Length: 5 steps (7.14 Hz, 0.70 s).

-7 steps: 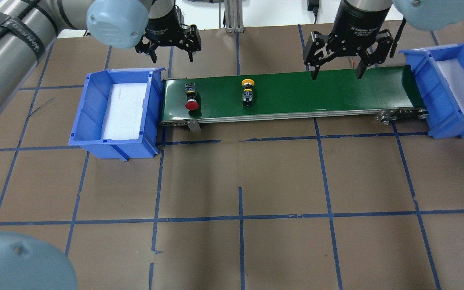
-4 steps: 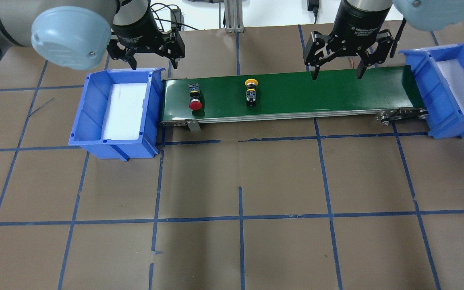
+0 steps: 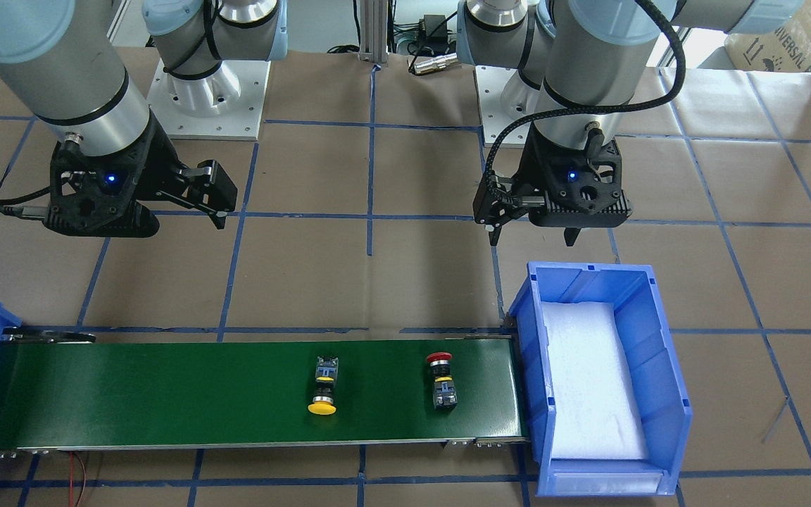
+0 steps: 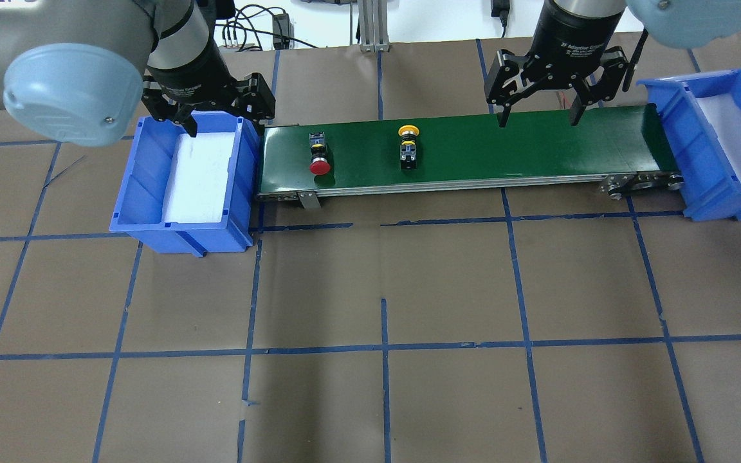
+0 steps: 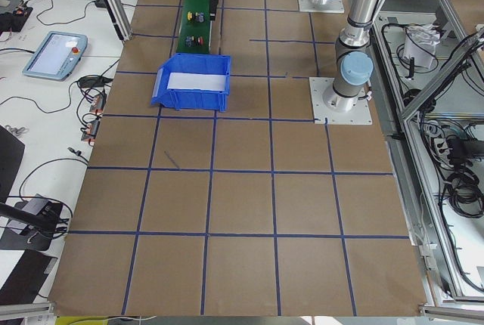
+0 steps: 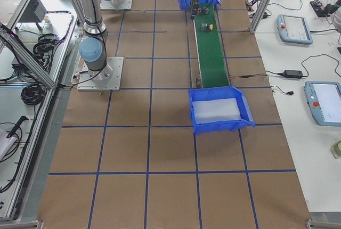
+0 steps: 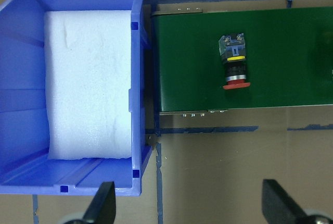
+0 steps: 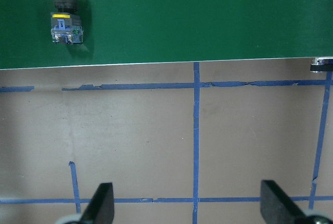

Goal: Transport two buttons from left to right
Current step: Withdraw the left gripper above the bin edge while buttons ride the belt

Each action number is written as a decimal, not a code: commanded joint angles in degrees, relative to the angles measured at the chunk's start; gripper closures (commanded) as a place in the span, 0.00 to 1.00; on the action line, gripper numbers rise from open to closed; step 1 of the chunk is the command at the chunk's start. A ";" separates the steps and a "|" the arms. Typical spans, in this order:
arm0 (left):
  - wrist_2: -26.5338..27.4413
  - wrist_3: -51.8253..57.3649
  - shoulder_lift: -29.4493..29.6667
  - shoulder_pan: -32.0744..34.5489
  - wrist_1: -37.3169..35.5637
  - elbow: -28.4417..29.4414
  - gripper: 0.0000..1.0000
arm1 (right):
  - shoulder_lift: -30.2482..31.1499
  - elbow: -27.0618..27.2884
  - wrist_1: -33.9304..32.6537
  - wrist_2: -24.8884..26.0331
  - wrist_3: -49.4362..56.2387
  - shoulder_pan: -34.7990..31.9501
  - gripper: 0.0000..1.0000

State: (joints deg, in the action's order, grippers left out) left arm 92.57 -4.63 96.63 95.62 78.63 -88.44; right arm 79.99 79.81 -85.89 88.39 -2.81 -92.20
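Note:
The red button lies on its side near the left end of the green conveyor belt, and also shows in the left wrist view. The yellow button lies on its side further right, and shows in the right wrist view. My left gripper is open and empty, high above the near side of the belt's left end. My right gripper is open and empty, high above the table just in front of the belt's near edge, right of the yellow button.
The left bin holds only a white foam pad. A second blue bin with a white pad stands tilted at the belt's right end. Brown table paper with a blue tape grid lies in front.
My left gripper has moved left and nearer, to high above the near side of the belt's left end. Both buttons have shifted slightly right on the belt. The right gripper has not moved.

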 commanded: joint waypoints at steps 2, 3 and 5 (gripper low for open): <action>0.07 0.23 -1.01 0.09 0.12 -0.85 0.00 | -0.09 0.00 -0.59 0.11 0.09 0.09 0.00; 0.24 0.23 -1.09 0.09 0.21 -0.94 0.00 | -0.01 0.00 -0.51 -0.06 0.00 0.09 0.00; 0.24 0.23 -1.10 0.18 0.56 -0.85 0.00 | -0.09 0.00 -0.50 0.11 0.09 0.09 0.00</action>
State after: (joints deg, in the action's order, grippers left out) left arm 92.79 -4.39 95.56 95.73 78.91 -89.31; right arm 79.92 79.81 -86.40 88.34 -2.79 -92.11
